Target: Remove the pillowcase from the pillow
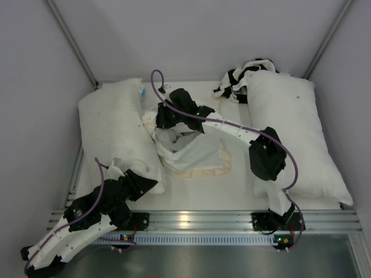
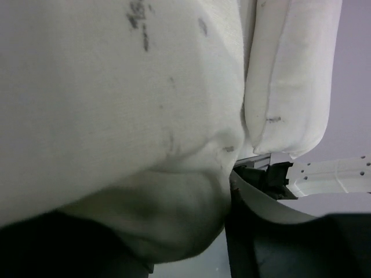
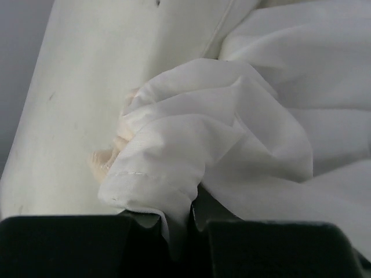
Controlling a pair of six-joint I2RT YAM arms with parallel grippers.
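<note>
Right gripper (image 3: 184,227) clenched on a fold of the pillowcase (image 1: 197,153), which lies crumpled just right of the pillow (image 1: 116,130) (long axis near-to-far); left gripper (image 1: 122,171) at the pillow's near corner, grip not discernible.

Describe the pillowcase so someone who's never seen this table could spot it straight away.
On the table, a speckled pillow lies left and a longer pillow right. The pillowcase is the crumpled heap between them, pinched by the right gripper. Only it is limp, rumpled cloth with a cream frilled edge.
</note>
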